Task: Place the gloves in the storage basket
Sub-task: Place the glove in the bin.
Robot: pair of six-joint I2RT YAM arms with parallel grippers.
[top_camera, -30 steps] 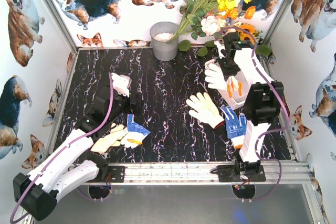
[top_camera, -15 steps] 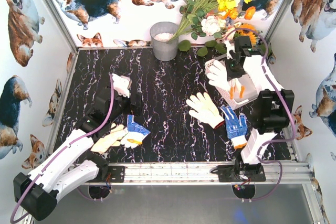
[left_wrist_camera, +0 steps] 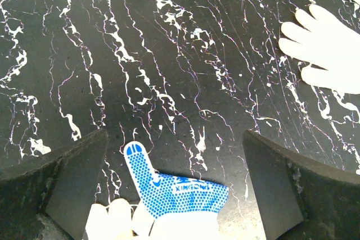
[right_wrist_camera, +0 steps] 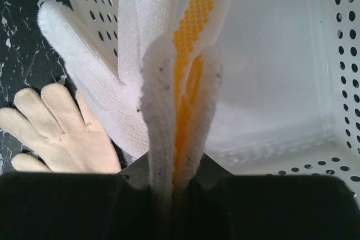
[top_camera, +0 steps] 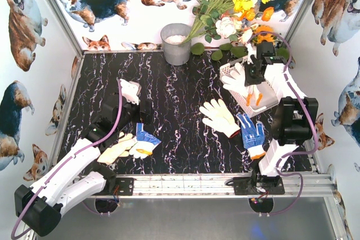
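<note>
My right gripper (top_camera: 254, 77) (right_wrist_camera: 180, 179) is shut on a yellow-and-white glove (right_wrist_camera: 194, 66) (top_camera: 252, 97) and holds it over the white slotted storage basket (top_camera: 269, 95) (right_wrist_camera: 292, 71) at the back right. A white knit glove (right_wrist_camera: 95, 71) (top_camera: 233, 82) hangs beside it over the basket's left wall. A cream glove (top_camera: 219, 116) (right_wrist_camera: 56, 130) and a blue dotted glove with orange cuff (top_camera: 251, 133) lie in front of the basket. My left gripper (top_camera: 135, 119) (left_wrist_camera: 174, 139) is open above another blue dotted glove (top_camera: 145, 139) (left_wrist_camera: 174, 192). A cream glove (top_camera: 115, 149) and a white glove (top_camera: 130, 89) (left_wrist_camera: 326, 54) lie near it.
A grey metal bucket (top_camera: 176, 43) stands at the back middle. A bunch of artificial flowers (top_camera: 230, 4) leans over the back right corner, just behind the basket. Printed walls enclose the black marbled table (top_camera: 180, 99) on three sides.
My right gripper has carried the yellow-and-white glove a little to the right and to the front, further over the basket. The left arm has not moved.
</note>
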